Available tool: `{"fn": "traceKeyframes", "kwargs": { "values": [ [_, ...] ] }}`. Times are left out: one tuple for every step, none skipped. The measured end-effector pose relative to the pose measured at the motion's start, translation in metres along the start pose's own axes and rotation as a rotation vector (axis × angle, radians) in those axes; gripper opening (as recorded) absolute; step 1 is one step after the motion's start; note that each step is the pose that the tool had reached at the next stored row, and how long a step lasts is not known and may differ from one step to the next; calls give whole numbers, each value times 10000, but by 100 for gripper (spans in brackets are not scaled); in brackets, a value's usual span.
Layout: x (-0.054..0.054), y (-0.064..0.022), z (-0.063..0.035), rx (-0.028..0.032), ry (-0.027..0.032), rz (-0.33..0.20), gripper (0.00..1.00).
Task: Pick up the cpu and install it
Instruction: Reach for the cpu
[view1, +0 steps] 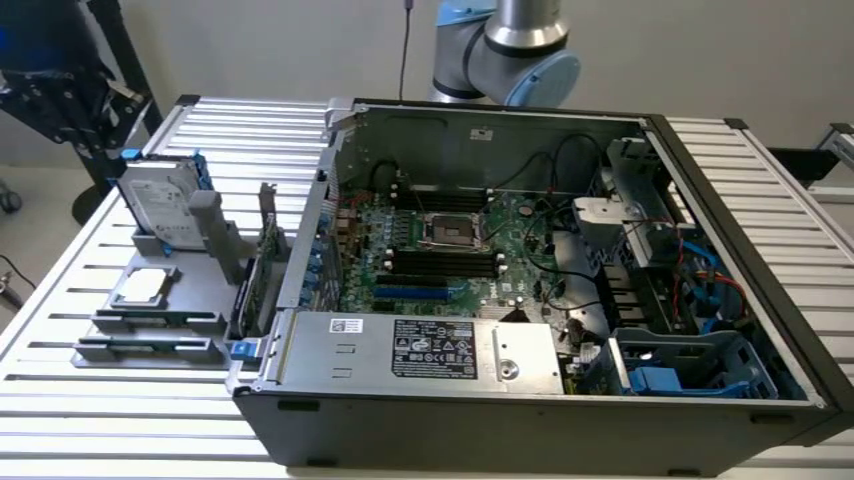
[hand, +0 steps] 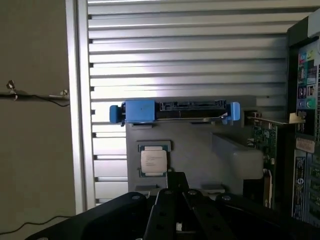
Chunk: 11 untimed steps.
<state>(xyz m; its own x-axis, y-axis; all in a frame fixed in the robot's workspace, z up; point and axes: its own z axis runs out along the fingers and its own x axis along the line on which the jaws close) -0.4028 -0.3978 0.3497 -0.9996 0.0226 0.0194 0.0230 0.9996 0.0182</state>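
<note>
The cpu (view1: 143, 287), a small flat square chip with a silver top, lies flat in a recess of the grey holder (view1: 187, 275) on the exterior view's left, outside the computer case (view1: 534, 420). In the wrist view the cpu (hand: 153, 161) lies well below my gripper (hand: 176, 180), just beside its tips. The dark fingers are shut together with nothing between them. The empty cpu socket (view1: 454, 232) sits in the middle of the green motherboard (view1: 514, 260). The arm (view1: 514, 45) rises behind the case's far wall.
A silver hard drive in a blue frame (view1: 160, 205) stands upright at the holder's back, and its blue frame (hand: 175, 110) shows edge-on in the wrist view. Memory sticks (view1: 147, 350) lie in the holder's front slots. An expansion card (view1: 267, 260) stands beside the case. The slatted metal table (view1: 80, 400) surrounds everything.
</note>
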Motion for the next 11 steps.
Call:
{"fn": "traceKeyframes", "kwargs": {
  "values": [
    [13, 0, 7, 1, 0, -49, 11],
    [26, 0, 14, 1, 0, -99, 11],
    [40, -1, 20, 2, 2, -146, 11],
    [54, -1, 26, 4, 3, -189, 11],
    [69, 0, 32, 4, 3, -230, 11],
    [84, 0, 37, 5, 5, -268, 11],
    [100, 0, 43, 6, 5, -303, 11],
    [117, 1, 48, 6, 5, -333, 11],
    [135, 2, 53, 7, 7, -363, 11],
    [152, 3, 58, 7, 7, -391, 11],
    [171, 5, 63, 8, 8, -420, 11]
  ]
}}
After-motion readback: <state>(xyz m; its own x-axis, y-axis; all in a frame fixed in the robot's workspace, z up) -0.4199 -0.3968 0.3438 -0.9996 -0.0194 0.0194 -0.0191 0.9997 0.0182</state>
